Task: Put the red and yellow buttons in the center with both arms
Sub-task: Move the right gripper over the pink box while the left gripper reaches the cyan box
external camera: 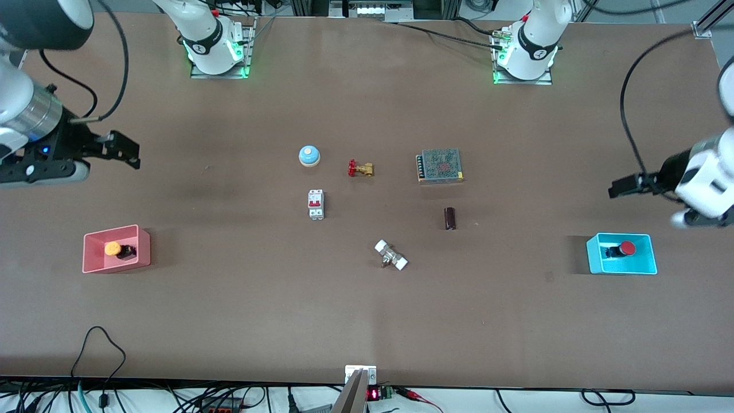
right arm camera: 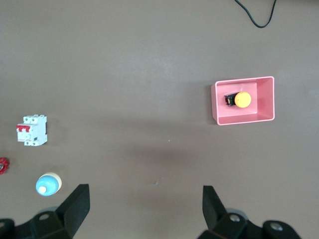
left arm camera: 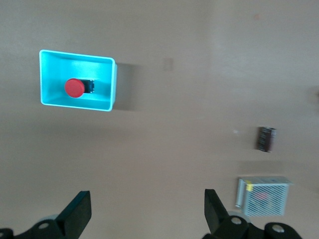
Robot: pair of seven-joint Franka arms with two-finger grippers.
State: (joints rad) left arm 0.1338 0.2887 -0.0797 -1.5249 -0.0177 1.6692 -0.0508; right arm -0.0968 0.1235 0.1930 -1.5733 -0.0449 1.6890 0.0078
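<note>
The yellow button (external camera: 113, 249) lies in a pink bin (external camera: 143, 246) toward the right arm's end of the table. It also shows in the right wrist view (right arm camera: 242, 99). The red button (external camera: 627, 248) lies in a cyan bin (external camera: 622, 269) toward the left arm's end, and also shows in the left wrist view (left arm camera: 74, 88). My right gripper (external camera: 129, 150) is open and empty, up over bare tabletop beside the pink bin (right arm camera: 266, 99). My left gripper (external camera: 619, 186) is open and empty, up over bare tabletop beside the cyan bin (left arm camera: 102, 99).
Around the table's middle lie a pale-blue dome (external camera: 309, 155), a brass valve with a red handle (external camera: 360, 168), a white breaker (external camera: 316, 204), a mesh power supply (external camera: 440, 166), a dark cylinder (external camera: 450, 218) and a white fitting (external camera: 391, 255).
</note>
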